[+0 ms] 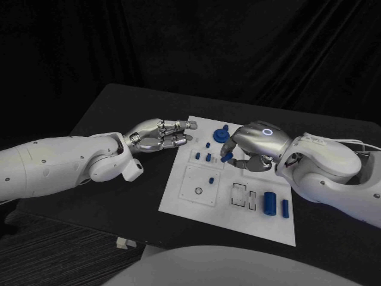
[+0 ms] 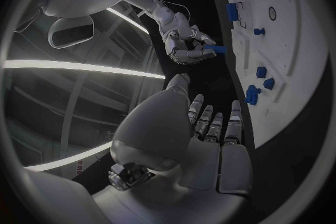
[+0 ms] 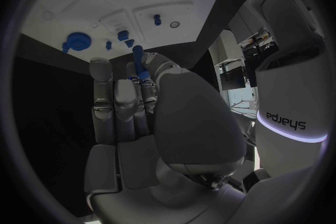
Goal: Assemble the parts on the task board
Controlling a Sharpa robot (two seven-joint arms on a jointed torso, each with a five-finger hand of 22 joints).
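The left hand (image 1: 161,135) hovers at the task board's (image 1: 209,210) 9 o'clock edge, near its far corner, fingers (image 2: 213,126) stretched out side by side toward the plate and holding nothing. Just past its fingertips, on the far part of the board, several small blue parts stand: a round toothed piece (image 1: 219,134) at about 12 o'clock, with little pegs (image 1: 205,157) just below it. Toward the middle sits a small blue stud (image 1: 212,179) on a raised square panel, with a dark ring (image 1: 197,191) nearer the robot. At the board's 4 o'clock, two blue cylinders (image 1: 270,202) lie beside an outlined rectangular slot (image 1: 239,194). The right hand (image 1: 252,149) hangs over the board's 2 o'clock region, pinching a slim blue part (image 3: 139,60) between thumb and fingers; in the right wrist view that piece juts from the fingertips toward the board. The white board lies on the black tabletop (image 1: 113,113).
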